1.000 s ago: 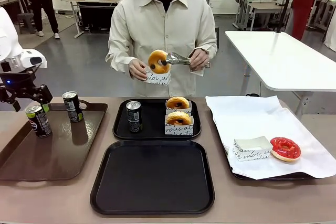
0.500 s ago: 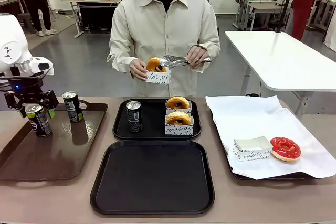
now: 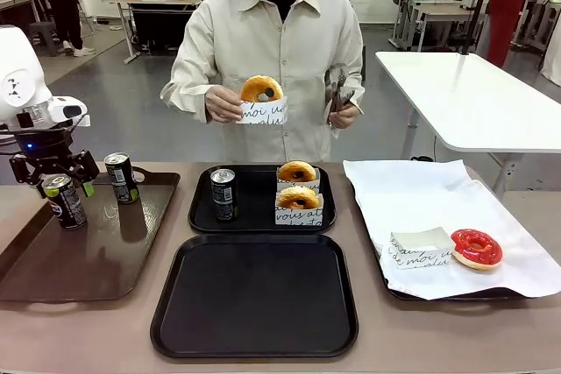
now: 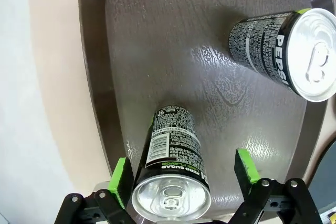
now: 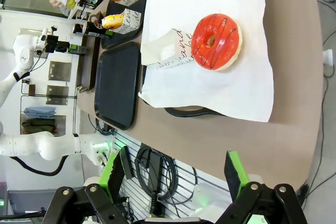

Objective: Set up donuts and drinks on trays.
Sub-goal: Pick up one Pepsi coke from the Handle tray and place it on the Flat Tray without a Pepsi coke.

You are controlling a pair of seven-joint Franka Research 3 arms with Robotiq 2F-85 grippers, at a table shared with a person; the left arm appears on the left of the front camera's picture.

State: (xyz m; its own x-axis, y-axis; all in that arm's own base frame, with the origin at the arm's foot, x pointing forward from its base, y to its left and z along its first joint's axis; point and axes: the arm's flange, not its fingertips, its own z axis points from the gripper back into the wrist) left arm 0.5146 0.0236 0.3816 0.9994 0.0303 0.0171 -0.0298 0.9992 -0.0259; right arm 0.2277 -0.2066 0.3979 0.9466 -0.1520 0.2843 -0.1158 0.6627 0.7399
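Note:
My left gripper [image 3: 61, 183] is open, its green pads [image 4: 122, 179] on either side of the top of a dark drink can [image 4: 170, 182] standing on the brown tray [image 3: 88, 260]. A second can [image 3: 120, 177] stands beside it. A third can [image 3: 224, 194] and two boxed glazed donuts [image 3: 298, 188] sit on the far black tray [image 3: 202, 216]. The near black tray [image 3: 254, 295] holds nothing. The person holds a boxed glazed donut [image 3: 262, 98] in one hand and tongs [image 3: 337, 94] in the other. My right gripper [image 5: 176, 174] is open, off the table's near edge.
A red-iced donut [image 3: 476, 247] and an empty white box [image 3: 421, 250] lie on the paper-lined tray [image 3: 394, 291] at the right. In the left wrist view the second can [image 4: 286, 53] stands near the brown tray's far rim [image 4: 94, 3].
The person has dropped the donut into its box, raised it and pulled the tongs away to the side. My left gripper has turned and settled around the can's top.

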